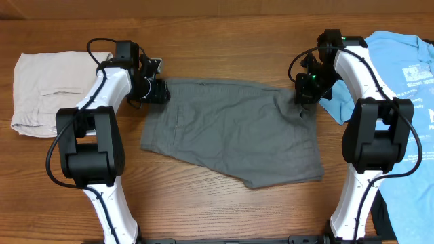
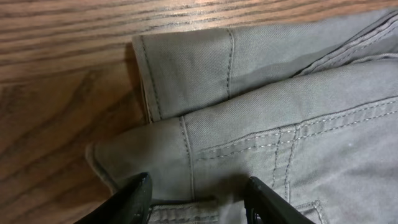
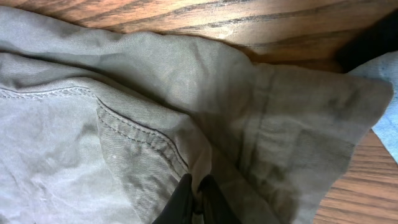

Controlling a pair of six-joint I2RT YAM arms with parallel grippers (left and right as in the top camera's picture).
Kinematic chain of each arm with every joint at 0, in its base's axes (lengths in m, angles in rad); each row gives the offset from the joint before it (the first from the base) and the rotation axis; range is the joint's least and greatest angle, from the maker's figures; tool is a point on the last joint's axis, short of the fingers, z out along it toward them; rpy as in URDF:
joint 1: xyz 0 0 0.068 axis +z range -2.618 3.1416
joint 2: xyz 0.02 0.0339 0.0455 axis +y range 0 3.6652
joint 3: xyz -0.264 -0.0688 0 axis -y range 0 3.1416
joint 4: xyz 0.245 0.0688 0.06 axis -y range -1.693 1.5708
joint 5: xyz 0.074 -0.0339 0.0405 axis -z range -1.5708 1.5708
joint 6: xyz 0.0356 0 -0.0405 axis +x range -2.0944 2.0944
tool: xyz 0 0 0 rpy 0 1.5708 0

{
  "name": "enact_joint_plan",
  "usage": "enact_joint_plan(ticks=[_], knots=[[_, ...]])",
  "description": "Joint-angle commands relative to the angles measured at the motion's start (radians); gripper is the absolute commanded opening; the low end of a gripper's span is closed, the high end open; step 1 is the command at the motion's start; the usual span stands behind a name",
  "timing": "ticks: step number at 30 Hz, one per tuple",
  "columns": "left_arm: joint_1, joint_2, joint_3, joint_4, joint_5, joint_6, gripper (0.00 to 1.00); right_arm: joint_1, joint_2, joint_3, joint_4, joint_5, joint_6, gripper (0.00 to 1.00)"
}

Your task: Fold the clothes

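Observation:
The dark grey shorts (image 1: pixel 230 129) lie spread flat across the middle of the wooden table. My left gripper (image 1: pixel 158 91) is at their upper left corner. In the left wrist view it is open (image 2: pixel 199 200), its fingers straddling the stitched edge of the shorts (image 2: pixel 280 93). My right gripper (image 1: pixel 303 98) is at the upper right corner. In the right wrist view it is shut (image 3: pixel 196 199) on a pinched ridge of the shorts' fabric (image 3: pixel 124 93) beside a pocket seam.
Pale beige shorts (image 1: pixel 47 88) lie folded at the far left. A light blue T-shirt with white print (image 1: pixel 407 81) lies at the right edge, and its corner shows in the right wrist view (image 3: pixel 385 118). A dark cloth (image 1: pixel 383 217) lies at the bottom right.

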Motion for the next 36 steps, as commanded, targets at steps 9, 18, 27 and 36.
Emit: enact_joint_plan(ticks=[9, 18, 27, 36], knots=[[0.011, -0.008, 0.036, -0.033, -0.116, 0.029, 0.62, 0.002, 0.008, 0.026, 0.000, -0.001, 0.003, 0.05], [0.010, -0.007, 0.035, -0.011, -0.180, 0.029, 0.70, 0.002, 0.008, 0.026, 0.000, -0.001, 0.003, 0.05], [0.010, -0.007, 0.035, 0.076, -0.171, 0.043, 0.84, 0.002, 0.008, 0.026, 0.003, -0.002, 0.003, 0.06], [0.010, 0.010, 0.033, 0.086, -0.083, 0.044, 0.79, 0.002, 0.008, 0.020, 0.010, -0.002, 0.003, 0.08]])
